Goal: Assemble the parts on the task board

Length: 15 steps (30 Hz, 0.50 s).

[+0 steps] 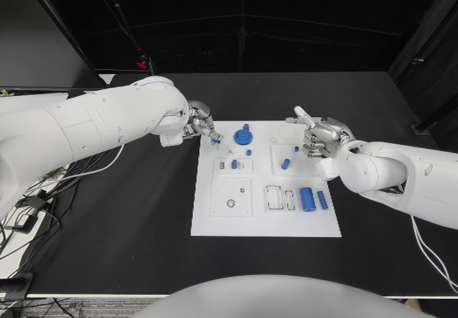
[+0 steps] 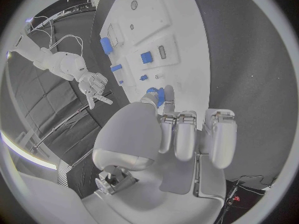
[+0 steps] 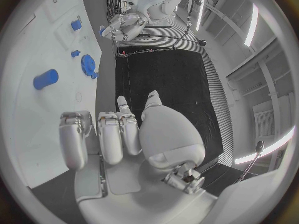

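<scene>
Head view: the task board (image 1: 215, 222) lies mid-table, and my judgement is that assembly is only part done. A blue gear (image 1: 243, 137) sits near the board's far edge and small blue pegs (image 1: 233, 163) stand in the left-hand blocks, while a large blue cylinder (image 1: 306, 199) and a slimmer blue pin (image 1: 323, 201) lie loose on the near right of the board, apparently not yet seated. My left hand (image 1: 200, 123) is at the board's far left corner, fingertips pinching a small blue part (image 1: 216, 140) just beside the gear. My right hand (image 1: 321, 137) hovers over the far right edge, fingers curled in, one raised; nothing visible in it. Left wrist view: my left hand (image 2: 177, 134) has its fingers folded down, with the small blue part (image 2: 159, 95) caught at the tips, close above the board (image 2: 181, 30); whether it touches I cannot tell. Right wrist view: my right hand (image 3: 118, 134) has fingers curled toward the palm, holding nothing. A blue cylinder (image 3: 46, 78) lies on the board ahead, apart from the fingers, the gear (image 3: 87, 65) beyond it.
</scene>
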Motion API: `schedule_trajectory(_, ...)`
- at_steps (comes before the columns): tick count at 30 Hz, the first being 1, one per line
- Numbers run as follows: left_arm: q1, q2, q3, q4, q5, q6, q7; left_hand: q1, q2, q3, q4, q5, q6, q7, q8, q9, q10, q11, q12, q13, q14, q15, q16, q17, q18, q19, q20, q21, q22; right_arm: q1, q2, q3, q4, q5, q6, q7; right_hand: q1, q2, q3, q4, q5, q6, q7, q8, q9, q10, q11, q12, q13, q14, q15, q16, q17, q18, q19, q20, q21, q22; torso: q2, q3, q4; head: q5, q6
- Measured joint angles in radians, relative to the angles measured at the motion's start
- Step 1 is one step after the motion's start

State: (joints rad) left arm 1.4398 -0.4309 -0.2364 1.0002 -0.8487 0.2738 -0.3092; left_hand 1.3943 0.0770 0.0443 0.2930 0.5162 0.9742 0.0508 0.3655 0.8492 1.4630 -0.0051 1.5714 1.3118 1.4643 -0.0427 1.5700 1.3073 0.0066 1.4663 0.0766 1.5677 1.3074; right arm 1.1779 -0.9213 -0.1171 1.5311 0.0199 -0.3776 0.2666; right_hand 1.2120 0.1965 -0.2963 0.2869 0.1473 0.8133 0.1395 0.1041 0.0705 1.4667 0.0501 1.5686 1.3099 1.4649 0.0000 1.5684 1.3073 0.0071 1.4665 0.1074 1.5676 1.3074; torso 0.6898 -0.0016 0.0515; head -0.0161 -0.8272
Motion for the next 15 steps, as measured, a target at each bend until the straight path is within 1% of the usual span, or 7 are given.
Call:
schedule_trajectory(4, 0.003, -0.029, 0.000, 0.055, 0.011, 0.000, -0.043, 0.000, 0.000, 0.005, -0.001, 0.000, 0.000, 0.000, -0.003, 0.002, 0.000, 0.000, 0.001, -0.004, 0.000, 0.000, 0.000, 0.000, 0.000, 0.000, 0.000, 0.000, 0.000, 0.000, 0.000, 0.000, 0.001, 0.000, 0.000, 0.000, 0.000, 0.000, 0.000, 0.000, 0.000, 0.000, 0.000, 0.000, 0.000, 0.000, 0.000, 0.000, 0.000, 0.000, 0.000, 0.000, 0.000, 0.000, 0.000, 0.000, 0.000, 0.000, 0.000, -0.0001, -0.0004, 0.002, -0.001)
schedule_trajectory(8, 0.004, -0.055, -0.001, 0.108, 0.018, 0.001, -0.094, 0.006, -0.006, 0.011, -0.003, -0.001, 0.002, 0.002, -0.003, 0.002, -0.001, 0.001, 0.001, -0.004, 0.000, 0.000, 0.000, 0.000, 0.000, 0.000, 0.000, 0.000, 0.000, 0.000, -0.001, 0.000, 0.002, 0.000, 0.000, 0.000, 0.000, 0.000, 0.000, 0.000, 0.000, 0.000, 0.000, 0.000, 0.000, 0.000, 0.000, 0.000, 0.000, 0.000, 0.000, 0.000, 0.000, 0.000, 0.000, 0.000, 0.000, 0.000, 0.001, -0.0002, -0.0005, 0.004, -0.003)
schedule_trajectory(13, 0.004, -0.074, -0.001, 0.159, 0.023, -0.002, -0.149, 0.006, -0.006, 0.014, 0.000, -0.001, 0.002, 0.002, -0.003, 0.002, -0.002, 0.002, 0.002, -0.004, 0.000, 0.000, 0.000, 0.000, 0.000, 0.000, 0.000, 0.000, 0.000, 0.000, -0.001, 0.000, 0.002, 0.000, 0.000, 0.000, 0.000, 0.000, 0.000, 0.000, 0.000, 0.000, 0.000, 0.000, 0.000, 0.000, 0.000, 0.000, 0.000, 0.000, 0.000, 0.000, 0.000, 0.000, 0.000, 0.000, 0.000, 0.000, 0.001, -0.0011, -0.0006, 0.006, -0.003)
schedule_trajectory(15, 0.003, -0.079, -0.001, 0.177, 0.024, -0.006, -0.168, 0.007, -0.006, 0.016, -0.002, -0.001, 0.002, 0.002, -0.004, 0.002, -0.002, 0.002, 0.002, -0.003, 0.000, 0.000, 0.000, 0.000, 0.000, 0.000, 0.000, 0.000, 0.000, 0.000, -0.001, 0.000, 0.002, 0.000, 0.000, 0.000, 0.000, 0.000, 0.000, 0.000, 0.000, 0.000, 0.000, 0.000, 0.000, 0.000, 0.000, 0.000, 0.000, 0.000, 0.000, 0.000, 0.000, 0.000, -0.004, 0.004, 0.000, 0.000, 0.001, -0.0012, -0.0007, 0.006, -0.004)
